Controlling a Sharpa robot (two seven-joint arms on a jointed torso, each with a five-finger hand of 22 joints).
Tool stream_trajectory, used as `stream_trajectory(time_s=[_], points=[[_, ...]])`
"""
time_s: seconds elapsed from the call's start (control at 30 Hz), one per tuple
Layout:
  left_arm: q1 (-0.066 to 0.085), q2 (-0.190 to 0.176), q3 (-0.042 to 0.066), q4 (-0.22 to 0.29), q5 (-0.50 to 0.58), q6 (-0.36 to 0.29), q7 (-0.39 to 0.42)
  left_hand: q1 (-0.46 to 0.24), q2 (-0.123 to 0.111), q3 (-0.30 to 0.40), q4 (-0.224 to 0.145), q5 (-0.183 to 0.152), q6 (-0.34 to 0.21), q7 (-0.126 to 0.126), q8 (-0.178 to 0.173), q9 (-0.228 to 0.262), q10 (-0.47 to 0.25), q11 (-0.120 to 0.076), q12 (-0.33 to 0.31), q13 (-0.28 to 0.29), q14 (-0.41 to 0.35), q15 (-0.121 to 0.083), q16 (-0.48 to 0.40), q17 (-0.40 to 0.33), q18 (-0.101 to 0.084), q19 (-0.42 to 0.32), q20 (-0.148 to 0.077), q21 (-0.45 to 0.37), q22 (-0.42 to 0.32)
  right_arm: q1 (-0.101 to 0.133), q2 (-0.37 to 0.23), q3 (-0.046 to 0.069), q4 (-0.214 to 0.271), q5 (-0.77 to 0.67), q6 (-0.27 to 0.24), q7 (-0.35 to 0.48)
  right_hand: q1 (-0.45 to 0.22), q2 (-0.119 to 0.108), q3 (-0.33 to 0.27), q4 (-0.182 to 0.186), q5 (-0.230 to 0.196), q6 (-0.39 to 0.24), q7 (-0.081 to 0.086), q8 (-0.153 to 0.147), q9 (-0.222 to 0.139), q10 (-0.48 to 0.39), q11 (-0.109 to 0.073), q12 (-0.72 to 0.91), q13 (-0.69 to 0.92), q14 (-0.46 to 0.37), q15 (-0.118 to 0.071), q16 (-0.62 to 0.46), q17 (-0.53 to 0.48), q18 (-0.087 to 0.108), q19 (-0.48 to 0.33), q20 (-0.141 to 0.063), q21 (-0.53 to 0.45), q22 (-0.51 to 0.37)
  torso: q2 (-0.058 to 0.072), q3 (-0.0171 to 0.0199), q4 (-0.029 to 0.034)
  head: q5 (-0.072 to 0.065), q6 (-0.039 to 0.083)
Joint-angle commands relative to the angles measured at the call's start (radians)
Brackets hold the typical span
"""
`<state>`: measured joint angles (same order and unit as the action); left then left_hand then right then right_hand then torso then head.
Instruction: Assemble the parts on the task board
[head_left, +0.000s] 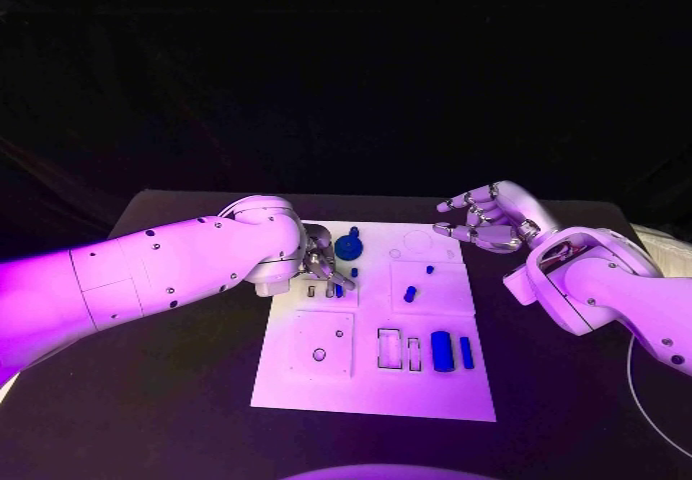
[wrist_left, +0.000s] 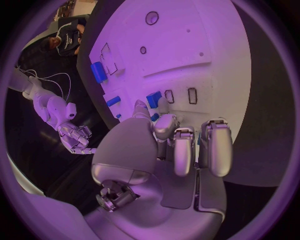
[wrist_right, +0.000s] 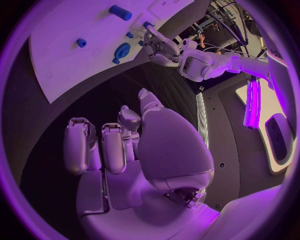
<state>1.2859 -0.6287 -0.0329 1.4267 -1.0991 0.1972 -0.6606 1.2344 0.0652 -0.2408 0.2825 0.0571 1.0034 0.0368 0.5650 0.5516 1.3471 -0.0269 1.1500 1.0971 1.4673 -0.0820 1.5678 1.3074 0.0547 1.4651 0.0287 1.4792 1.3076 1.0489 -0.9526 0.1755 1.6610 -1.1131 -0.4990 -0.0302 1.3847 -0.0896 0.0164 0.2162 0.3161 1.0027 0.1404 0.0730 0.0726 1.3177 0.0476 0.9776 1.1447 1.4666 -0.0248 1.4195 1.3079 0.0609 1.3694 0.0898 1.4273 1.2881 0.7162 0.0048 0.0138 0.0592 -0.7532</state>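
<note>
- Your left hand (head_left: 319, 262) is down over the far-left part of the white task board (head_left: 325, 390), its fingers (wrist_left: 182, 150) curled down toward the board.
- In the left wrist view a small blue block (wrist_left: 154, 99) sits just at the fingertips beside two slot outlines; you cannot tell whether the fingers are grasping it or only touching it.
- Your right hand (head_left: 483, 220) hovers above the table (head_left: 159, 400) off the board's far-right corner, fingers spread and released, with nothing in them.
- A round blue knob-like part (head_left: 349, 246) stands on the far part of the board, just right of the left hand.
- Two small blue pegs (head_left: 410, 293) lie in the far-right panel.
- Two blue bars (head_left: 443, 351) lie flat near the board's near-right area, with empty slot outlines to their left.
</note>
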Motion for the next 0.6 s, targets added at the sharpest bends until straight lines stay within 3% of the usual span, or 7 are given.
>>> stream_trajectory(time_s=[0.03, 0.33, 0.6], points=[[0.001, 0.005, 0.0, -0.001, 0.003, 0.022, -0.002, 0.014, 0.0, 0.009, -0.003, 0.004, -0.008, -0.001, 0.008, 0.005, 0.002, -0.005, 0.001, -0.002, 0.104, -0.004, 0.003, 0.263, -0.017, 0.016, -0.002, 0.005, 0.094, -0.001, 0.001, 0.0, -0.002, -0.012, 0.017, 0.0, 0.011, -0.001, 0.0, -0.007, 0.004, 0.007, -0.003, 0.001, 0.001, -0.004, 0.001, -0.003, 0.0, 0.052, 0.002, -0.004, 0.017, 0.006, -0.004, 0.0, -0.006, -0.001, 0.0, 0.0001, 0.0007, 0.0, -0.001], [0.001, 0.011, 0.001, -0.008, 0.012, 0.031, -0.003, 0.094, 0.033, 0.07, -0.032, 0.005, -0.023, -0.005, 0.014, 0.029, 0.0, -0.009, -0.001, -0.003, 0.104, -0.007, 0.003, 0.263, -0.017, 0.015, -0.004, 0.005, 0.096, -0.003, 0.003, 0.0, -0.003, -0.013, 0.023, 0.0, 0.02, -0.001, 0.002, -0.012, 0.01, 0.007, -0.003, 0.001, 0.0, -0.004, 0.001, -0.002, -0.002, 0.052, 0.002, -0.004, 0.017, 0.006, -0.004, -0.001, -0.007, -0.001, 0.001, 0.0004, 0.0001, -0.001, -0.004], [0.001, 0.014, 0.001, -0.014, 0.014, 0.046, -0.004, 0.202, 0.035, 0.16, -0.091, 0.006, -0.039, -0.01, -0.004, 0.033, -0.006, -0.014, -0.01, -0.008, 0.104, -0.012, 0.003, 0.263, -0.017, 0.013, -0.009, 0.004, 0.097, -0.004, 0.003, 0.0, -0.001, -0.017, 0.026, -0.001, 0.027, -0.002, 0.004, -0.017, 0.013, 0.008, -0.003, 0.001, 0.0, -0.003, 0.0, 0.001, -0.001, 0.052, 0.002, -0.005, 0.017, 0.006, -0.004, -0.001, -0.007, -0.002, 0.001, 0.0011, 0.0009, -0.001, -0.009]])
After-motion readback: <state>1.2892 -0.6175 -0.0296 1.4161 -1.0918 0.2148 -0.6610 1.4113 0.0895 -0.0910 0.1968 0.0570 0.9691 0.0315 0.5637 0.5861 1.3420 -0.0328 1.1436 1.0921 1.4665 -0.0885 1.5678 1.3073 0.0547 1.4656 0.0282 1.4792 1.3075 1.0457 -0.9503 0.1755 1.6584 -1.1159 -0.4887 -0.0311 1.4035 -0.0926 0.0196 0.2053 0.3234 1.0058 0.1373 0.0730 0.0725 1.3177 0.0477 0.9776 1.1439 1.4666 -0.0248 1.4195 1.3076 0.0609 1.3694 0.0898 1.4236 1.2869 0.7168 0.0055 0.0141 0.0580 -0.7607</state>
